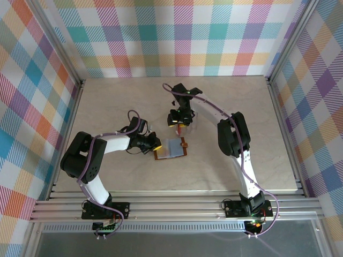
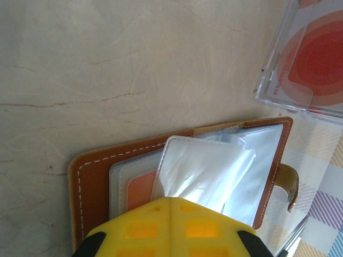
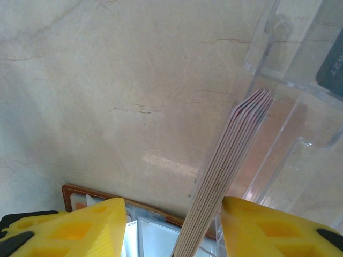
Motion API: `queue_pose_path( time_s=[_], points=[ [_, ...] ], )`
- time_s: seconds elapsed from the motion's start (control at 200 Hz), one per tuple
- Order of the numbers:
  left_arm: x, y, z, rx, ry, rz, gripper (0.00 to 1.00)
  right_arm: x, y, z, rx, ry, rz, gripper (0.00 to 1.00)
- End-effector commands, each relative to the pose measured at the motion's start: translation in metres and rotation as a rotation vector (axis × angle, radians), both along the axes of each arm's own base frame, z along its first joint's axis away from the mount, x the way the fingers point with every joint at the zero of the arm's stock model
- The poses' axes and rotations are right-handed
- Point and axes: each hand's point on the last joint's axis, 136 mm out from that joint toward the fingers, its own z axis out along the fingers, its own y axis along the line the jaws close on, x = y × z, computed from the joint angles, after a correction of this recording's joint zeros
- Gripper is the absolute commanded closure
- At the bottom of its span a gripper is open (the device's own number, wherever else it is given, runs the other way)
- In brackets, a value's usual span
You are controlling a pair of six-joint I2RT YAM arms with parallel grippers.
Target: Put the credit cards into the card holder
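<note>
The table (image 1: 107, 107) is bare marble-look, and everything that matters sits near its middle, between my two arms. The clear tray (image 3: 300, 144) lies on the far side. Just nearer than it the brown wallet (image 2: 96, 176) lies open and flat, its clear pockets (image 2: 214, 166) facing up and its snap tab (image 2: 292, 184) sticking out on the tray side. My left gripper (image 2: 170, 202) is closed, with its tips down over the pockets. Whether it is pinching a pocket leaf or only pressing on it, I cannot tell. My right gripper (image 3: 172, 203) is open. A stack of cards (image 3: 236, 139) stands on edge in the tray between its fingers, close to one finger and clear of the other. One reddish card (image 2: 140, 187) appears to sit in a wallet pocket already, so I judge the job has barely started. To do this step well, I should centre the jaws so both pads meet the stack together instead of shoving it sideways against the tray wall. I should aim to take one card rather than the whole pack, since thin slick plastic will fan or slip. Meanwhile my left should keep the wallet pinned flat so it cannot slide when a card edge pushes into a pocket mouth.
</note>
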Motion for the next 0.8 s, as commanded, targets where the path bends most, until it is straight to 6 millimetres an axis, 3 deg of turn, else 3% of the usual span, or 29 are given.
queue_pose_path(
  time_s=[0.0, 0.35, 0.795],
  points=[
    [-0.038, 0.021, -0.040, 0.121, 0.173, 0.002, 1.00, -0.014, 0.017, -0.013, 0.051, 0.065, 0.047, 0.50],
    [-0.038, 0.021, -0.041, 0.121, 0.174, 0.002, 1.00, -0.015, 0.019, 0.005, 0.138, 0.008, 0.052, 0.57],
    [-0.038, 0.021, -0.043, 0.121, 0.179, 0.002, 1.00, -0.018, 0.017, 0.013, 0.229, 0.012, 0.045, 0.63]
  ],
)
